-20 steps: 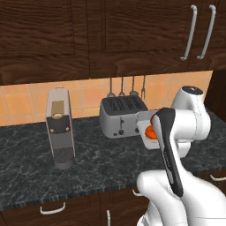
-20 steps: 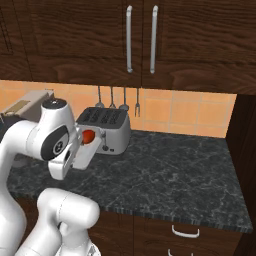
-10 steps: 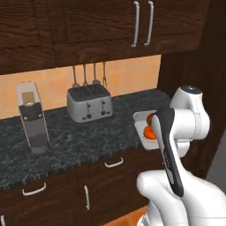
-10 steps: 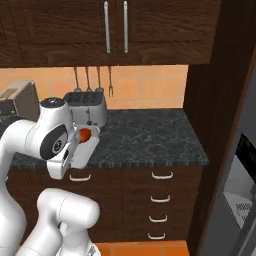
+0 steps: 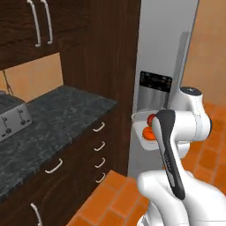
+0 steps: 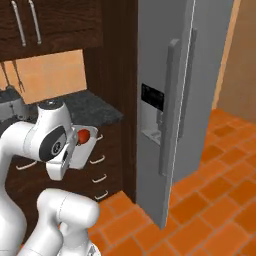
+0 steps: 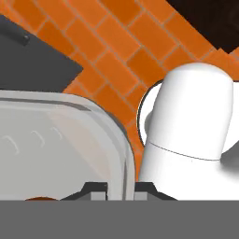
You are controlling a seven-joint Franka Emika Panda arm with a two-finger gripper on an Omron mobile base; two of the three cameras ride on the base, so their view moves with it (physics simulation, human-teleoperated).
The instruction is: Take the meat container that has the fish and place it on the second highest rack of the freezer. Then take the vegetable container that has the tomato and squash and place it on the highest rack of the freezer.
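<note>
Carrying the vegetable container (image 5: 142,130) with the tomato and squash (image 5: 150,126) clamped by its rim in the gripper (image 7: 116,187), risking striking the wide-open freezer (image 6: 186,95) door or slipping.

Even, bright rendered light, soft faint shadows, no glare, slightly soft focus

The freezer (image 6: 200,75) is set right of the tabletop (image 5: 53,119), past a tall cabinet (image 5: 110,66). The toaster (image 5: 11,117) is placed on the tabletop, drawers (image 5: 99,150) below it.
</note>
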